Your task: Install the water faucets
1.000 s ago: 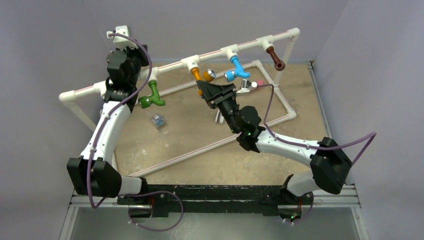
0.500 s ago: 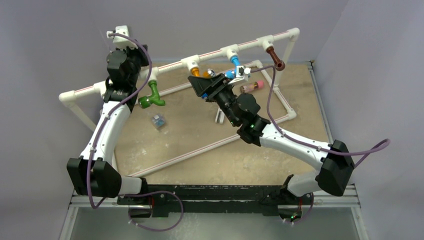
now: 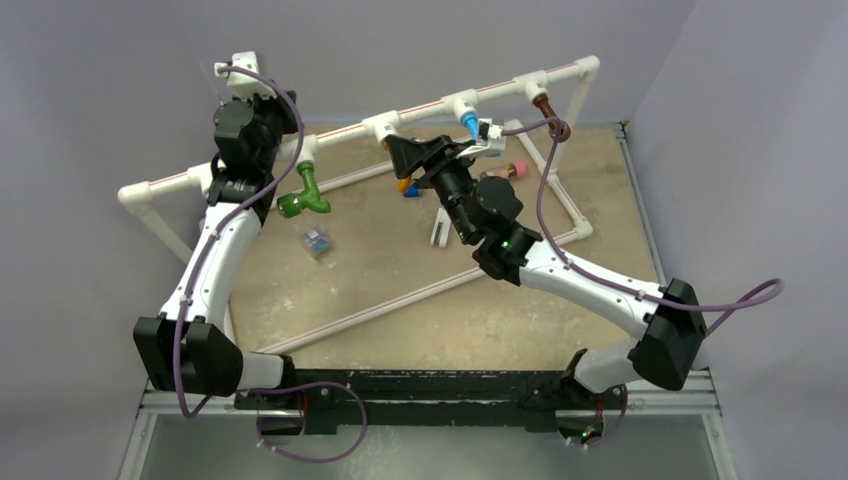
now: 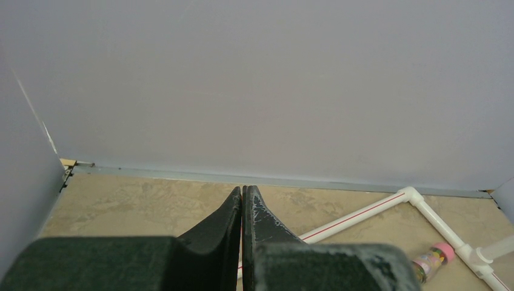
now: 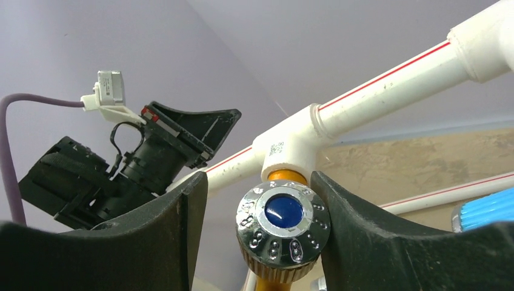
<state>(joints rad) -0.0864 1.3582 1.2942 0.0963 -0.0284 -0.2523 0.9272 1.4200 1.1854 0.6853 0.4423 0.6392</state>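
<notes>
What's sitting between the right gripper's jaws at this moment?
The right wrist view shows the chrome, blue-centred knob of the orange faucet, hanging under a white tee joint, between the open jaws of the right gripper.
</notes>
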